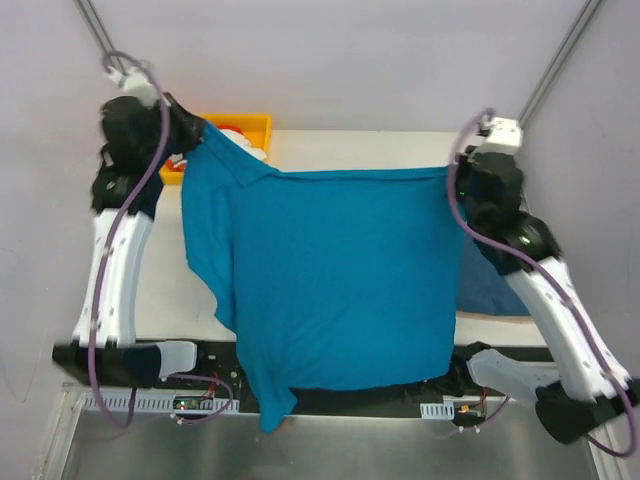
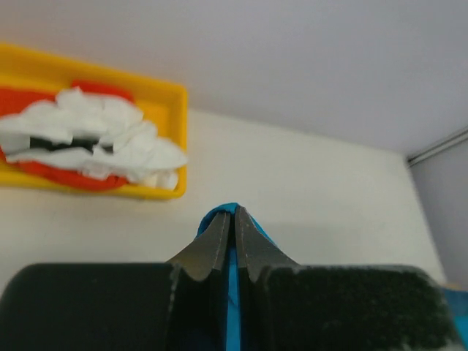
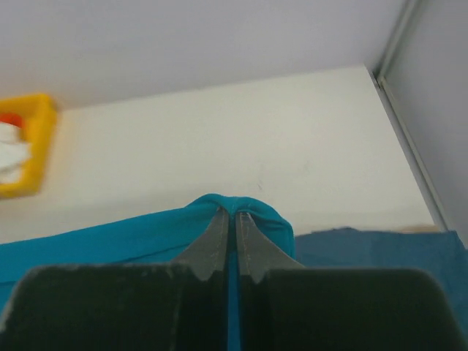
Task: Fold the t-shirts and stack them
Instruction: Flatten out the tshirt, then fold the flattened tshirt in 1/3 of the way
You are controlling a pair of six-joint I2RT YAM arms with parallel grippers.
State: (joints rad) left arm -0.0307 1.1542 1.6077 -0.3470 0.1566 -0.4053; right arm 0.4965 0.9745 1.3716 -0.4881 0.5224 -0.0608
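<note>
Top view: shirt [image 1: 330, 280] held in the air as a sheet. Its upper edge is the long axis, running from left gripper [image 1: 197, 130] to right gripper [image 1: 452, 175], with the left end farther up the picture. The body drapes toward the near edge, over the arm bases. Both arms are raised and spread outward, each at its own corner. Second shirt [image 1: 490, 285], darker, lies flat on table [image 1: 350, 150] beneath the right arm; bin [image 1: 255, 128] sits behind the left gripper. Left wrist view: fingers [image 2: 216, 248] clenched on a fold of shirt, the cloth falling below them. Right wrist view: fingers [image 3: 212, 248] pinched on a shirt corner; the edge leads left, with the second shirt at lower right.
</note>
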